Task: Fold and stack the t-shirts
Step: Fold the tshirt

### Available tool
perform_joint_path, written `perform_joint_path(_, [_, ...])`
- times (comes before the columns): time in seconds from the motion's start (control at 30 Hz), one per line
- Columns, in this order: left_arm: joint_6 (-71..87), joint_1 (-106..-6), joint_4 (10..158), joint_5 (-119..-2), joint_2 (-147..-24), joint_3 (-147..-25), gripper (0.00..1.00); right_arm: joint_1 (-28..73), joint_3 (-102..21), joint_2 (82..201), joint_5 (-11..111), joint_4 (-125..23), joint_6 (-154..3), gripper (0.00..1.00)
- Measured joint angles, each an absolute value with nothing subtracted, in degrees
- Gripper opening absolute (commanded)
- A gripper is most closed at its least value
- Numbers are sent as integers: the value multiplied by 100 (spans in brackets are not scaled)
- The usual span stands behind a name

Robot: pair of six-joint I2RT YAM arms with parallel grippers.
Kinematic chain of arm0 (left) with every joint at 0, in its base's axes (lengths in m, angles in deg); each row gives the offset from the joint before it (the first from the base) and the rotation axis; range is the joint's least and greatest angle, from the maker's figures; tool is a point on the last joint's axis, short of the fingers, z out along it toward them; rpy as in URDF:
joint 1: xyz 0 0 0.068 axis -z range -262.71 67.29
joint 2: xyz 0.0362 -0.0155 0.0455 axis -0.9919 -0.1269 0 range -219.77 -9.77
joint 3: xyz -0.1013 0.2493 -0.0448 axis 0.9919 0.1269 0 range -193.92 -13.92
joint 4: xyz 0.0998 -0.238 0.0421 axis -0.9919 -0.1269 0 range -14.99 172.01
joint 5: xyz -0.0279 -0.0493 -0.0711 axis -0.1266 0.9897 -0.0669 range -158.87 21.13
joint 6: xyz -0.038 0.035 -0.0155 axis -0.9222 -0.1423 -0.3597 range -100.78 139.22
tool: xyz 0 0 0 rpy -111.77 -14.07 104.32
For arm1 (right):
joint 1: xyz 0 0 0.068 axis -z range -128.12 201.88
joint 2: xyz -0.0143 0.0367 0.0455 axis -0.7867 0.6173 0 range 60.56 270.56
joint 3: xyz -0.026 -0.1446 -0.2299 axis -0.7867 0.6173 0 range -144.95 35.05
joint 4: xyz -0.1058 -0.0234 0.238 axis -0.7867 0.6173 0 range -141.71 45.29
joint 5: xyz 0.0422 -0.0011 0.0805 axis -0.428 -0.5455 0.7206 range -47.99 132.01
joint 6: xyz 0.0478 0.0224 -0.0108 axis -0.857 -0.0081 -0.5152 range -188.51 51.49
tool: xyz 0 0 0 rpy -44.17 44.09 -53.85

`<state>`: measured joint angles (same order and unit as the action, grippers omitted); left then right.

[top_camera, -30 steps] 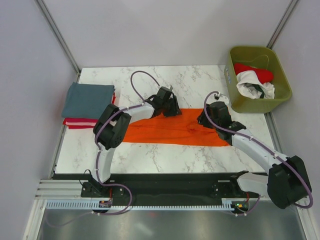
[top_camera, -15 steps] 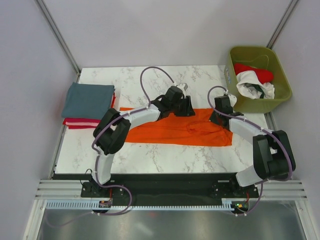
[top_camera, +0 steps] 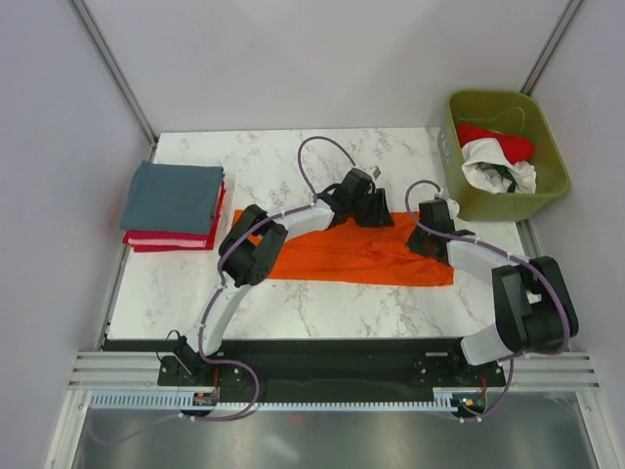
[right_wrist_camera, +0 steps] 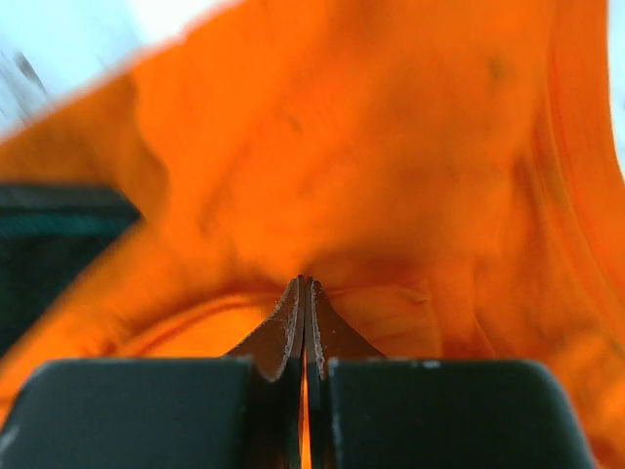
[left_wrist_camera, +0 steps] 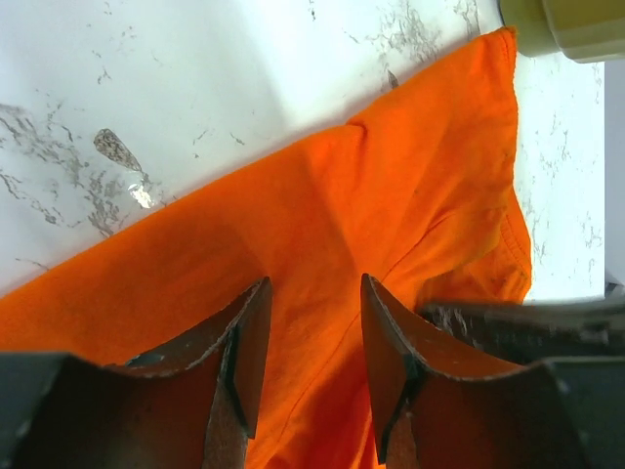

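Over the right-hand half of the orange t-shirt point(top_camera: 322, 262), the left end effector point(left_wrist_camera: 312, 285) has its fingers a modest gap apart with nothing between them. The tips are just above the cloth or resting on it; which cannot be told. Just beside it, nearer the shirt's right end, the right end effector point(right_wrist_camera: 305, 283) has its fingers pressed flat together. The fabric puckers toward their tips in spreading creases, so it appears to be pinching a thin fold of the shirt.

The shirt lies as a long band across the middle of the marble desk point(top_camera: 244, 161), smooth on its left part and rumpled where the two end effectors work. In the left wrist view its far corner reaches close to the olive-green bin point(top_camera: 552, 176).

At the desk's left edge sits a pile of folded tees, a grey-blue t-shirt point(top_camera: 174, 193) on top of red t-shirts point(top_camera: 166, 237). The bin, at the far right corner, holds a crumpled red t-shirt point(top_camera: 500, 137) and a white t-shirt point(top_camera: 493, 174) with dark print.

The orange shirt looks light and limp. It will likely sag from any single hold and drag a ridge rather than move as a sheet, and it should slide easily on the smooth marble. It is not fragile, and a firm pinch should do no harm. The best hold is probably along one edge or at the corners, with the two end effectors well apart so the fold carries over straight.
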<state>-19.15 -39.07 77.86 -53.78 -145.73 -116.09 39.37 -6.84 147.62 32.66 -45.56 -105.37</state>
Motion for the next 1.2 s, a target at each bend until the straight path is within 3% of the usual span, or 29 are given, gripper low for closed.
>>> perform_joint_path(0.4, [-1939,-3881,7647,-5483,-14610,-11705,49,3937,267,11906,3769,-3568,-10583,0])
perform_joint_path(0.57, [-1930,-3863,7629,-5529,-14599,-11705,49,3937,-78,12273,3476,-3448,-10577,0])
perform_joint_path(0.9, [-1882,-3826,7489,-5673,-14549,-11705,49,3941,-1178,14655,3286,-3920,-10363,0])
perform_joint_path(1.03, [-1882,-3826,7465,-5677,-14549,-11727,49,3937,-653,14435,3356,-3926,-10369,0])
perform_joint_path(1.2, [-1882,-3826,7430,-5714,-14606,-11854,49,3937,503,12795,3513,-3601,-10520,0])
